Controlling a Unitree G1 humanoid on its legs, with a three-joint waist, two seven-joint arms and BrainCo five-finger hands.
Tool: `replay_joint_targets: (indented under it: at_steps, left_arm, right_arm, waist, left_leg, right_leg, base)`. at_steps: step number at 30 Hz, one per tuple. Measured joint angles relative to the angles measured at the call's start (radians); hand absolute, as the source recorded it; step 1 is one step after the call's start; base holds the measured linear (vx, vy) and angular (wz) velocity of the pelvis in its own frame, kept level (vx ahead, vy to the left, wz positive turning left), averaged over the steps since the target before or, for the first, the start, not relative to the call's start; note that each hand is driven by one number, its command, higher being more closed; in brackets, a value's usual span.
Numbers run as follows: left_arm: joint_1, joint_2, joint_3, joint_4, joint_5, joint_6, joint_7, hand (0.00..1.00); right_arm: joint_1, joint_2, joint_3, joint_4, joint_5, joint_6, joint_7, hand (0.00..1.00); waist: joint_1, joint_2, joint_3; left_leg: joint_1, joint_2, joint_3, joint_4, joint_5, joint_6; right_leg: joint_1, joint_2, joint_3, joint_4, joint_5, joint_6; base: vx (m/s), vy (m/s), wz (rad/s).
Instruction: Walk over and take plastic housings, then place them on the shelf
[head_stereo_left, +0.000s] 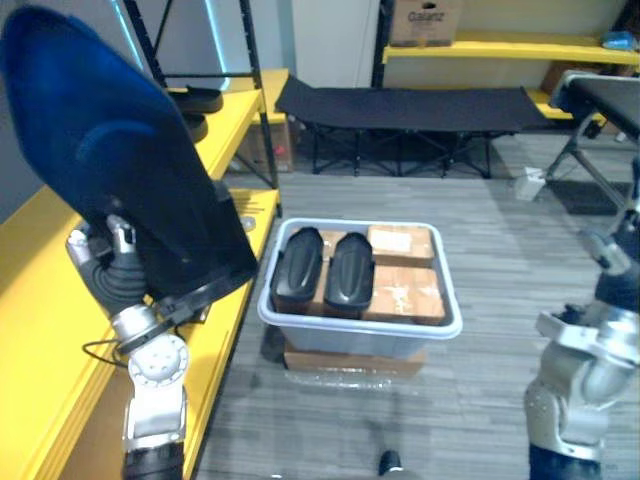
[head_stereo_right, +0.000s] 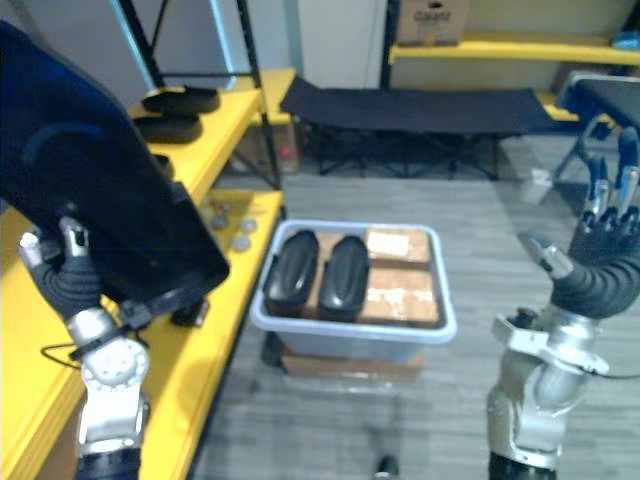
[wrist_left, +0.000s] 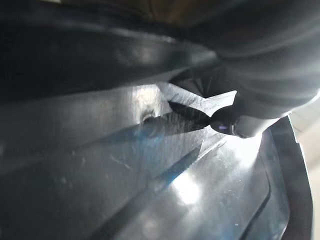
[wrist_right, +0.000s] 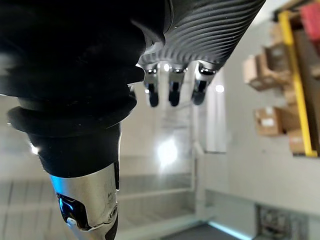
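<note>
Head views: even indoor light, moderately bright. A light strip (head_stereo_left: 214, 40) glows pale at the upper left. The floor (head_stereo_left: 500, 260) is flatly lit, and there is a dark shadow under the lower left corner of the bin (head_stereo_left: 360, 340). The plastic housing (head_stereo_left: 110, 170) at upper left reads near black with a faint blue sheen.

Left wrist view: dim, with white glare patches on the housing right of centre and at lower centre.

Right wrist view: backlit, with a bright flare at centre. The right hand (wrist_right: 172, 92) is dark against it, with small highlights on its fingers.
</note>
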Motion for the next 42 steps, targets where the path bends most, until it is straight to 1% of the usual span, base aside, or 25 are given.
replay_joint_targets:
  at_steps: [2, 4, 5, 7, 8, 9, 10, 15, 18, 22, 28, 30, 33, 37, 40, 42]
  left_arm:
    - [0.025, 0.000, 0.038, -0.045, 0.007, -0.002, -0.007, 1.00]
    - [0.046, -0.001, 0.053, -0.070, 0.006, -0.005, -0.009, 1.00]
    - [0.073, -0.004, 0.058, -0.097, 0.005, -0.009, -0.014, 1.00]
    - [0.099, -0.009, 0.058, -0.120, 0.005, -0.016, -0.019, 1.00]
    - [0.116, -0.015, 0.059, -0.134, 0.005, -0.025, -0.025, 1.00]
    - [0.122, -0.022, 0.059, -0.139, 0.007, -0.035, -0.037, 1.00]
    - [0.127, -0.025, 0.059, -0.141, 0.004, -0.034, -0.044, 1.00]
    - [0.127, -0.025, 0.059, -0.141, 0.004, -0.034, -0.044, 1.00]
    - [0.126, -0.028, 0.057, -0.140, -0.003, -0.034, -0.044, 1.00]
    - [0.106, -0.045, 0.045, -0.112, -0.020, -0.034, -0.057, 1.00]
    - [0.052, -0.043, 0.023, -0.041, -0.091, -0.028, -0.080, 1.00]
    - [0.052, -0.042, 0.013, -0.034, -0.089, -0.027, -0.080, 1.00]
    - [0.047, -0.039, 0.012, -0.017, -0.090, -0.026, -0.078, 1.00]
    - [0.037, -0.035, 0.018, 0.007, -0.088, -0.004, -0.055, 1.00]
    - [0.037, -0.020, 0.035, 0.010, -0.081, 0.010, -0.030, 1.00]
    - [0.033, 0.012, 0.074, 0.030, -0.079, 0.010, -0.005, 1.00]
  right_arm:
    - [0.032, -0.012, -0.046, 0.002, -0.054, 0.066, -0.020, 0.00]
    - [0.057, -0.011, -0.061, 0.004, -0.075, 0.100, -0.029, 0.00]
    - [0.079, -0.011, -0.064, 0.008, -0.077, 0.135, -0.037, 0.00]
    - [0.100, -0.006, -0.063, 0.010, -0.076, 0.164, -0.033, 0.00]
    - [0.114, -0.002, -0.064, 0.011, -0.076, 0.180, -0.016, 0.00]
    - [0.126, 0.000, -0.064, 0.014, -0.066, 0.184, 0.002, 0.00]
    - [0.142, 0.010, -0.063, 0.022, -0.027, 0.187, 0.027, 0.00]
    - [0.142, 0.010, -0.063, 0.030, -0.027, 0.186, 0.027, 0.00]
    - [0.132, 0.012, -0.072, 0.094, -0.003, 0.184, 0.018, 0.00]
    - [0.101, 0.023, -0.112, 0.190, 0.059, 0.181, -0.034, 0.00]
    - [0.048, 0.024, -0.151, 0.279, 0.093, 0.176, -0.132, 0.00]
    - [0.048, 0.024, -0.151, 0.282, 0.091, 0.176, -0.151, 0.00]
    - [0.041, 0.024, -0.152, 0.285, 0.088, 0.178, -0.156, 0.00]
    - [0.013, 0.019, -0.151, 0.301, 0.068, 0.178, -0.156, 0.00]
    - [-0.021, -0.012, -0.148, 0.316, 0.071, 0.150, -0.147, 0.00]
    - [-0.065, -0.046, -0.139, 0.316, 0.069, 0.125, -0.137, 0.00]
  waist:
    - [-0.002, 0.006, 0.003]
    - [-0.004, 0.012, 0.007]
    - [-0.007, 0.018, 0.010]
    - [-0.012, 0.022, 0.011]
    - [-0.013, 0.022, 0.012]
    - [-0.013, 0.022, 0.012]
    - [-0.025, 0.003, 0.050]
    - [-0.026, 0.003, 0.050]
    - [-0.026, 0.003, 0.049]
    - [-0.027, 0.003, 0.049]
    - [-0.029, 0.004, 0.049]
    - [-0.029, 0.004, 0.049]
    - [-0.028, 0.003, 0.049]
    - [-0.027, 0.004, 0.049]
    - [-0.022, 0.004, 0.049]
    - [-0.021, 0.005, 0.049]
  left_leg:
    - [0.000, 0.003, 0.000, -0.003, -0.001, -0.001]
    - [0.000, 0.003, 0.000, -0.005, -0.001, -0.002]
    - [0.001, 0.003, 0.000, -0.007, 0.000, -0.002]
    - [0.003, 0.003, -0.003, -0.010, 0.001, -0.002]
    - [0.005, 0.003, -0.003, -0.013, 0.001, -0.002]
    - [0.005, 0.003, -0.004, -0.014, 0.001, -0.002]
    - [0.014, 0.003, 0.001, -0.018, -0.003, -0.001]
    - [0.014, 0.003, 0.001, -0.018, -0.003, -0.001]
    - [0.014, 0.002, 0.001, -0.018, -0.003, -0.001]
    - [0.015, 0.002, 0.002, -0.018, -0.003, -0.001]
    - [0.015, 0.002, 0.002, -0.017, -0.003, -0.001]
    - [0.015, 0.002, 0.001, -0.017, -0.003, -0.001]
    - [0.015, 0.001, 0.000, -0.017, -0.003, -0.001]
    - [0.017, 0.001, -0.004, -0.015, -0.003, -0.001]
    - [0.017, 0.001, -0.009, -0.015, -0.003, -0.001]
    - [0.016, 0.000, -0.017, -0.014, -0.002, -0.001]
  right_leg:
    - [0.000, 0.003, 0.000, 0.000, -0.002, -0.001]
    - [-0.002, 0.003, -0.001, 0.000, -0.002, -0.002]
    - [-0.002, 0.003, -0.001, 0.000, 0.000, 0.002]
    - [-0.003, 0.004, -0.002, 0.000, 0.003, 0.006]
    - [-0.003, 0.004, -0.002, 0.001, 0.003, 0.006]
    - [-0.003, 0.004, -0.002, 0.001, 0.003, 0.006]
    - [0.001, 0.005, 0.000, 0.001, -0.003, 0.004]
    - [0.001, 0.005, 0.000, 0.001, -0.003, 0.004]
    - [0.001, 0.004, 0.000, 0.001, -0.002, 0.004]
    - [0.001, 0.005, 0.000, 0.001, -0.002, 0.005]
    - [0.002, 0.004, 0.000, 0.001, -0.002, 0.005]
    - [0.002, 0.004, -0.001, 0.001, -0.001, 0.005]
    - [0.003, 0.004, -0.002, 0.001, -0.001, 0.006]
    - [0.009, 0.003, -0.005, 0.001, -0.001, 0.006]
    - [0.018, 0.003, -0.010, 0.001, -0.002, 0.005]
    - [0.022, 0.001, -0.021, 0.000, -0.002, 0.005]
  base:
    - [0.00, 0.000, 0.00]
    - [0.00, 0.000, 0.00]
    - [0.00, 0.000, 0.00]
    - [0.03, 0.017, 0.04]
    - [0.05, 0.024, 0.04]
    - [0.03, 0.016, 0.02]
    - [0.00, 0.000, 0.00]
    - [0.00, 0.000, 0.00]
    - [0.00, 0.000, 0.00]
    - [0.00, 0.000, 0.00]
    - [0.00, 0.000, 0.00]
    - [0.00, 0.000, 0.00]
    - [0.00, 0.000, 0.00]
    - [0.00, 0.000, 0.01]
    - [0.00, 0.000, 0.05]
    - [0.00, 0.000, 0.10]
